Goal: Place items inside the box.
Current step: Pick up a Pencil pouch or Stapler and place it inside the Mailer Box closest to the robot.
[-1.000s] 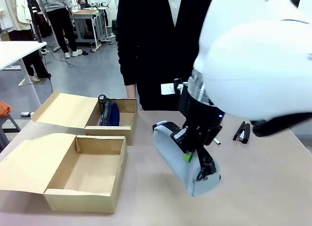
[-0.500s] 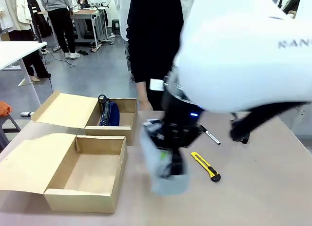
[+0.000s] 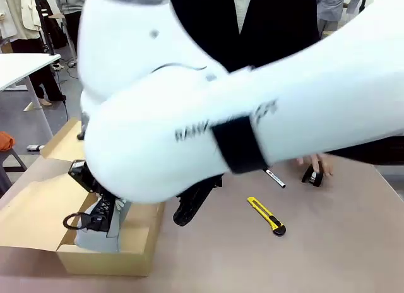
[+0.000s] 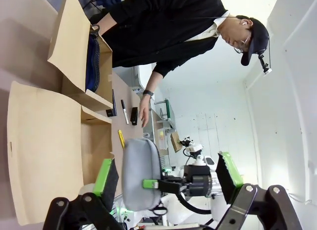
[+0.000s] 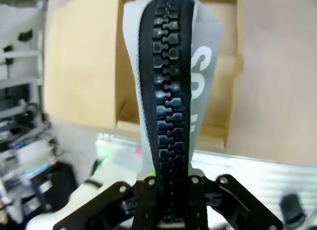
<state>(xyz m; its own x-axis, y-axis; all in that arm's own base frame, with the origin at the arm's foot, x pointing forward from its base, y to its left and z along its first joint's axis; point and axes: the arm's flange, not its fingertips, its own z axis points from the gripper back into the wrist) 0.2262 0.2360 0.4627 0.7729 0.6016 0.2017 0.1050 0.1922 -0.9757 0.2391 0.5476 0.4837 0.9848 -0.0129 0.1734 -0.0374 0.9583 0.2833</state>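
- So, right gripper (image 5: pixel 166 185) was pinched on the grey pencil case (image 5: pixel 168 81) by its zip, over the near box (image 3: pixel 104 258).
- Best move looked like lowering it inside the walls before release.

Your right arm (image 3: pixel 252 116) stretches across the middle of the bench (image 3: pixel 328 255) and blocks the centre. Its hand (image 3: pixel 101 212), clamped on the grey case (image 3: pixel 95 238), hangs over the front part of the near box (image 3: pixel 107 260); the rest of this box is bare inside. The far box (image 4: pixel 74 36) has a navy case (image 4: pixel 92 61) on the lid side. At the right, the knife (image 3: pixel 266 215), the pen (image 3: pixel 274 178) and the stapler (image 3: pixel 312 177) lie apart, and the person's hand (image 3: pixel 315 161) is at the stapler. The front right of the bench is free. Your left hand (image 4: pixel 166 163), fingers spread, faces the grey case.
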